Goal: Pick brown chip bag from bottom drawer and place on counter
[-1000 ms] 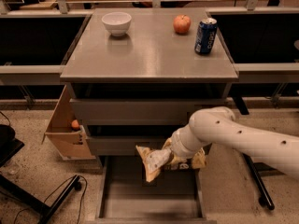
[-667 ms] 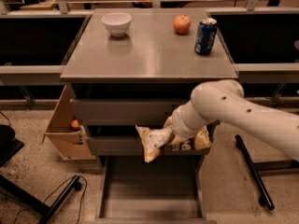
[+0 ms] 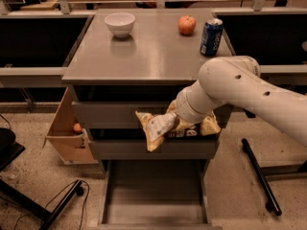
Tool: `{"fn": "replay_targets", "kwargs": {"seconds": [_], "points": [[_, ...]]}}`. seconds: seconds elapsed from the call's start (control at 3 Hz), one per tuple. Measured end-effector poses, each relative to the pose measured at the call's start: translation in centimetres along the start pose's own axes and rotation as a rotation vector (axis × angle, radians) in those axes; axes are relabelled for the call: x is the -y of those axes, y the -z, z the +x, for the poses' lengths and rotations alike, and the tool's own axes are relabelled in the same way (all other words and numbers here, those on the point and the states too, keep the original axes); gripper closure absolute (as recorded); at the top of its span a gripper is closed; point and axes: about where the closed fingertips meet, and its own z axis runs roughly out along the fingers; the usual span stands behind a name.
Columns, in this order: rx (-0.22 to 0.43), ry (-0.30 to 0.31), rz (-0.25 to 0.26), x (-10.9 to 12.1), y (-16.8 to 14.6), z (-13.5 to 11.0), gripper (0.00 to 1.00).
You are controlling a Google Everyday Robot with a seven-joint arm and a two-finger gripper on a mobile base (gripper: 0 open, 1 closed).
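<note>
My gripper is shut on the brown chip bag, a wrinkly foil bag with pale yellow ends and a dark middle. I hold it in front of the middle drawer front, well above the open bottom drawer, whose flat grey floor is bare. The bag hangs crumpled, one end drooping down-left, the other showing right of the wrist. The white arm reaches in from the right. The grey counter lies above the bag.
On the counter stand a white bowl, a red apple and a blue soda can. A cardboard box with an orange thing sits left of the cabinet. A black bar and cables lie on the floor.
The gripper has lifted the chip bag up from just above the bottom drawer to the height of the middle drawer front. The arm has risen with it.
</note>
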Motion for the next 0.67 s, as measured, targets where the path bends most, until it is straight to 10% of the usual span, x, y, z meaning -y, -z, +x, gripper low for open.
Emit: {"fn": "replay_targets", "kwargs": {"seconds": [0.67], "points": [[-0.089,0.078,-0.005,6.6,5.0,-1.7,1.00]]}}
